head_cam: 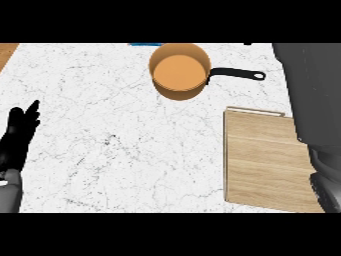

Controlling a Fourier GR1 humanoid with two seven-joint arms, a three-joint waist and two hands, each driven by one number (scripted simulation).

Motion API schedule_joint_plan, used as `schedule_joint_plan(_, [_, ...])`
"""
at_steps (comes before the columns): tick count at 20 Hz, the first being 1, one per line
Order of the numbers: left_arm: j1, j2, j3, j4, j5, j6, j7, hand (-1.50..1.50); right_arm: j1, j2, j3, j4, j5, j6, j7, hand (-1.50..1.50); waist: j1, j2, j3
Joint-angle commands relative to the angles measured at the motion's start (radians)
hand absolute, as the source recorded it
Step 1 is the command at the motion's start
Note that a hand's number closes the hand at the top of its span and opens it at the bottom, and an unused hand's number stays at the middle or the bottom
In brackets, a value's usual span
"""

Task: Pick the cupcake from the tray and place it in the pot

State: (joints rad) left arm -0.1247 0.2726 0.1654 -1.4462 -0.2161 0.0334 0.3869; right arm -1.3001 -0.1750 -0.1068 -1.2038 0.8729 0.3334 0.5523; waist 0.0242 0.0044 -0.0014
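Round orange pot (179,72) with black handle sits on white marbled counter (114,130), interior bare. Pale wooden tray (265,160) lies right; its visible surface bare. Left hand (14,140) rests with straight fingers; right hand hidden behind grey forearm (324,100), state indeterminable.

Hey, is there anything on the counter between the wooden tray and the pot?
Nothing visible stands on the counter between the tray and the pot. The cupcake itself does not show; the right forearm covers the tray's right edge, so it may be hidden there.
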Motion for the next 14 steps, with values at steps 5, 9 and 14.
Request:
schedule_joint_plan(5, [-0.007, -0.019, -0.025, -0.028, -0.022, 0.008, 0.032, 0.00, -0.038, 0.098, 0.028, 0.285, 0.018, -0.094, -0.055, 1.50, 0.000, 0.001, 0.001])
schedule_joint_plan(9, [-0.002, 0.007, 0.005, -0.012, -0.001, -0.011, 0.000, 0.00, -0.016, 0.132, -0.060, 0.427, -0.032, -0.162, -0.048, -1.50, 0.010, 0.007, 0.001])
schedule_joint_plan(14, [0.054, -0.029, -0.026, -0.055, -0.021, 0.003, -0.008, 0.00, -0.057, 0.173, -0.113, 0.527, -0.084, -0.286, -0.116, -1.50, 0.014, 0.004, 0.001])
